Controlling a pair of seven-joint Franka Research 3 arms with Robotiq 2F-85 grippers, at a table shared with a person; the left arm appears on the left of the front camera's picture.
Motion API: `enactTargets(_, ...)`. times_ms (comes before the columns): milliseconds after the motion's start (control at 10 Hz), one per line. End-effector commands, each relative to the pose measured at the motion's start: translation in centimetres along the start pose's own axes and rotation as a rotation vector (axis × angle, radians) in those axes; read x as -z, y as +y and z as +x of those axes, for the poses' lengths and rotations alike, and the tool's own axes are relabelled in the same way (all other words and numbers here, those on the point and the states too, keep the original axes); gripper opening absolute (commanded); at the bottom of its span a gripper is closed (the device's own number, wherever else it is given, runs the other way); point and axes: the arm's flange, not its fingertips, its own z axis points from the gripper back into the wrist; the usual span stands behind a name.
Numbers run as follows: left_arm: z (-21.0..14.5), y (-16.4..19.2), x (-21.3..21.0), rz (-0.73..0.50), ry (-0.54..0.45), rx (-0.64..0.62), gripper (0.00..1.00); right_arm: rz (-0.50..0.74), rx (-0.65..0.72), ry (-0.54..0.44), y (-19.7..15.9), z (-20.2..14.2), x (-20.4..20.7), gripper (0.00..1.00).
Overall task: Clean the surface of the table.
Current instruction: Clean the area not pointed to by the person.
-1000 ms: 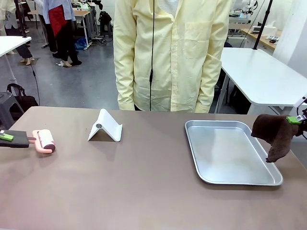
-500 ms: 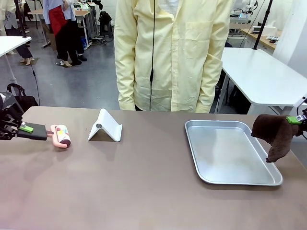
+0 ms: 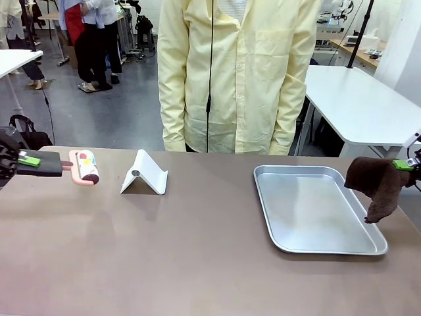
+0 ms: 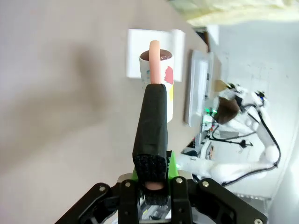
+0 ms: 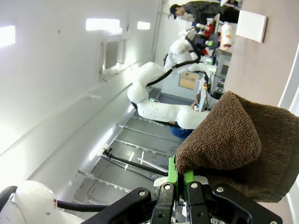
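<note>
The table (image 3: 164,257) has a matte brown-grey top. At its far left, my left gripper (image 3: 20,160) is shut on the pink handle (image 3: 43,165) of a lint roller (image 3: 87,167). The roller head points toward the white stand. In the left wrist view the handle (image 4: 152,126) runs up from my left gripper (image 4: 154,184) to the roller (image 4: 158,77) over the table (image 4: 56,93). My right gripper (image 3: 408,164) at the right edge is shut on a brown cloth (image 3: 375,184), which hangs beside the tray. The cloth (image 5: 233,144) hangs from my right gripper (image 5: 176,179).
A white folded stand (image 3: 145,174) sits at the far left-centre, close to the roller. A silver metal tray (image 3: 316,214) lies at the right. A person in a pale yellow shirt (image 3: 237,72) stands at the far edge. White-topped tables stand behind.
My left gripper has carried the lint roller to the right and toward the far edge, closer to the white stand. The right gripper and cloth have not moved.
</note>
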Motion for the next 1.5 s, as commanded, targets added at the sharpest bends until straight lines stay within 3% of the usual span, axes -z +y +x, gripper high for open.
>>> enactTargets(0,-6.9,-1.8,-2.6,-0.061,0.065,0.102,0.22,0.011,0.012,-0.009,0.5,0.5,-0.1,0.06)
enactTargets(300,-14.3,-0.6,-7.8,-0.105,0.318,0.24,0.22,0.011,0.012,-0.009,0.5,0.5,-0.1,0.06)
enactTargets(400,-15.6,0.4,-9.4,-0.123,0.258,0.243,0.22,0.011,0.012,-0.009,0.5,0.5,-0.1,0.06)
enactTargets(600,-15.4,2.7,-11.0,-0.241,0.316,0.18,0.22,0.011,0.012,-0.009,0.5,0.5,-0.1,0.06)
enactTargets(700,-17.1,0.2,-9.1,-0.133,0.278,0.212,0.22,0.011,0.012,-0.009,0.5,0.5,-0.1,0.06)
enactTargets(1400,-17.1,0.2,-9.1,-0.133,0.278,0.212,0.22,0.011,0.012,-0.009,0.5,0.5,-0.1,0.06)
